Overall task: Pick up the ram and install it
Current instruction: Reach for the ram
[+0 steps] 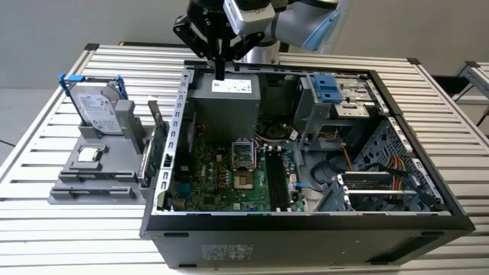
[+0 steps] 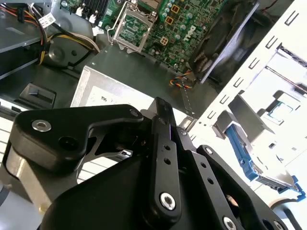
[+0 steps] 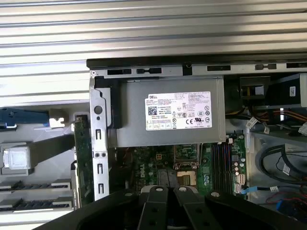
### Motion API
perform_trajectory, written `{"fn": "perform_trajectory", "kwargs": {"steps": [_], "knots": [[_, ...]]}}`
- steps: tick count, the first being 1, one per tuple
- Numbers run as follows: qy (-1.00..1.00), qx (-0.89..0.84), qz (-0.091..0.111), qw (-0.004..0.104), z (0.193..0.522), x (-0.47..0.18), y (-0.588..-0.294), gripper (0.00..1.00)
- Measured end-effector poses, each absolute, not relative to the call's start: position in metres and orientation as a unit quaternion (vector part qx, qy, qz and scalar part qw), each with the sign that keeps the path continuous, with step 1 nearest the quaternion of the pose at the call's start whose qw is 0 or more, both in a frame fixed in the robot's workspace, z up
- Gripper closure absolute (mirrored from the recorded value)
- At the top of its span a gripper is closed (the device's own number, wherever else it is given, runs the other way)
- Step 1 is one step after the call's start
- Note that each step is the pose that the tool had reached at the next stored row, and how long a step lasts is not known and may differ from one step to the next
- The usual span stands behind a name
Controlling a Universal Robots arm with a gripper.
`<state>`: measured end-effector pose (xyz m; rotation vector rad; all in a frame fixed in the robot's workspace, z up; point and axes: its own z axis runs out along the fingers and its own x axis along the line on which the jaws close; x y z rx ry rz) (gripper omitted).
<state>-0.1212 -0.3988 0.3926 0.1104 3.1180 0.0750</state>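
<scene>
Steel slats of a table [image 1: 46, 229] carry an open computer case [image 1: 306, 223], and the arm's gripper [image 1: 220, 73] hangs over the case's rear end, directly above the grey power supply [image 1: 225, 103]. Its black jaws are pressed together with nothing seen between them. The second wrist view shows the same closed, empty pincer over the supply's labelled top, and the first wrist view looks straight down past it into the case. What appears to be the ram [image 1: 154, 117], a thin dark strip seen edge-on, stands outside the case. It is on the exterior view's left, in a long low holder at the front of a grey rack [image 1: 91, 186] that also holds the hard drive [image 1: 99, 112]. The strip and the gripper are well apart. Inside the case, the long black slots [image 1: 276, 177] on the motherboard [image 1: 221, 177] look unfilled, as does the processor socket [image 1: 243, 182] beside them. On this evidence the job stands at its very start. The ram has not been picked up, no slot has received it, and both the lift and the seating are left to do.
</scene>
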Motion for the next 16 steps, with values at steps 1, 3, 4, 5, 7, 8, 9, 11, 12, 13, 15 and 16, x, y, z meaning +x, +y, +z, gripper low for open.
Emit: {"fn": "perform_trajectory", "kwargs": {"steps": [1,3,4,5,7,8,9,11,12,13,15,16], "knots": [[0.999,0.035,0.024,0.010,0.393,-0.121,-0.399,1.00],[0.999,0.035,0.024,0.010,0.393,-0.121,-0.399,1.00],[0.999,0.035,0.024,0.010,0.393,-0.121,-0.399,1.00],[0.999,0.035,0.024,0.010,0.393,-0.122,-0.399,1.00],[0.999,0.035,0.024,0.010,0.393,-0.124,-0.399,1.00],[0.999,0.035,0.024,0.010,0.393,-0.125,-0.399,1.00],[0.999,0.035,0.024,0.010,0.393,-0.127,-0.399,1.00],[0.999,0.035,0.024,0.010,0.393,-0.130,-0.399,1.00],[0.999,0.035,0.024,0.010,0.393,-0.131,-0.399,1.00],[0.999,0.034,0.024,0.010,0.393,-0.132,-0.399,1.00],[0.999,0.034,0.024,0.010,0.393,-0.135,-0.399,1.00],[0.999,0.033,0.024,0.010,0.393,-0.136,-0.399,1.00]]}}
